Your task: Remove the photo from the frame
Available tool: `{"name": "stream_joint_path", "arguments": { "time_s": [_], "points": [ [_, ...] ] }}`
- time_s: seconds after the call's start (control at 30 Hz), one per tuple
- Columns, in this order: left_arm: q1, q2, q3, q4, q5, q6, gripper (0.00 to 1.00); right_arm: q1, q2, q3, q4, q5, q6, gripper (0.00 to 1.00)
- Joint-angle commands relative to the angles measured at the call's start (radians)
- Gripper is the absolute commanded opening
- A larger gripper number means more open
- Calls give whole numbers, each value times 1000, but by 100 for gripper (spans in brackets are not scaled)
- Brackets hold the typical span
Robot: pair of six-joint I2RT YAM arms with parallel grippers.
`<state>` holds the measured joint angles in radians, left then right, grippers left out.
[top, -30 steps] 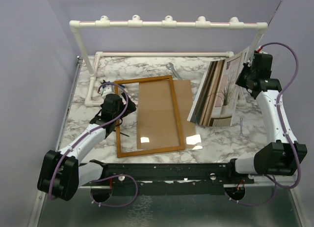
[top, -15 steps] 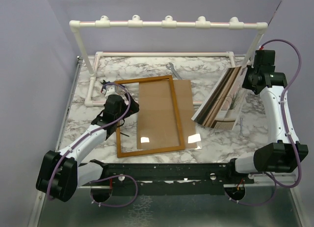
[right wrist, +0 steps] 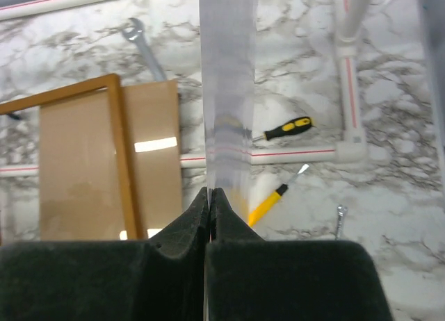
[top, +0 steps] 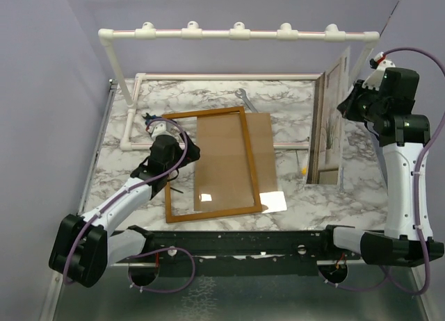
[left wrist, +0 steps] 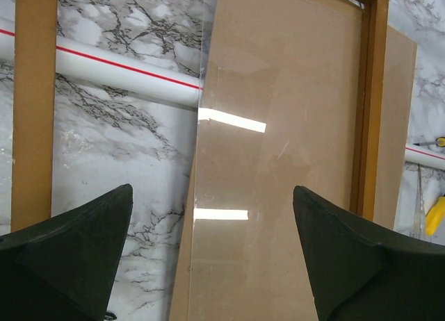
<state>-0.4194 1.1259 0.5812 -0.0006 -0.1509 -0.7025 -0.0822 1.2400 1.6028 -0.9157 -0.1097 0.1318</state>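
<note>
1. Right gripper [top: 346,102] is clamped fully closed on the photo [top: 325,126]. Its two fingers are pressed flat together on the print's upper right edge. In the right wrist view the paper rises edge-on from between them.
2. Well to the right of the frame [top: 203,113], the photo hangs nearly upright and entirely outside it. The printed side, with curtains and a grassy plant in a white pot, is turned toward the frame. I cannot tell whether its lower edge touches the marble table [top: 125,161].
3. Flat on that table lies the frame, its narrow orange-brown border unbroken. A plain brown backing board [top: 263,144] lies beneath it, fills the right part of its opening, and sticks out past its right rail.
4. Left gripper [top: 179,154] hovers at the frame's left rail, spread wide and holding nothing. In the left wrist view one finger sits below that rail and the other over the board.
5. Beyond the frame's far side stands a white pipe rack [top: 236,34], with a wrench [top: 245,99] on the table just past the frame's far right corner.
6. To the right of the frame, by the rack's base pipe, lie a black-and-yellow screwdriver [right wrist: 285,130] and a yellow-handled one [right wrist: 261,206].
</note>
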Motion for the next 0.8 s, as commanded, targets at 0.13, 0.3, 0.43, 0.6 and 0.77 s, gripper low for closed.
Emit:
{"name": "stream_joint_path", "arguments": {
  "time_s": [0.13, 0.3, 0.43, 0.6, 0.77],
  "points": [
    [-4, -49, 17, -43, -51, 5, 97, -2, -39, -14, 109, -446, 63, 1],
    [-4, -46, 20, -45, -50, -2, 96, -2, -26, -36, 149, -509, 117, 1],
    [-4, -42, 24, -45, -54, 2, 96, -2, 8, -52, 136, -501, 148, 1],
    [-4, -34, 29, -46, -53, 5, 97, -3, 86, -73, 62, -379, 118, 1],
    [-4, -29, 29, -44, -53, 6, 97, -4, 171, -92, 7, -145, 34, 2]
  ]
}}
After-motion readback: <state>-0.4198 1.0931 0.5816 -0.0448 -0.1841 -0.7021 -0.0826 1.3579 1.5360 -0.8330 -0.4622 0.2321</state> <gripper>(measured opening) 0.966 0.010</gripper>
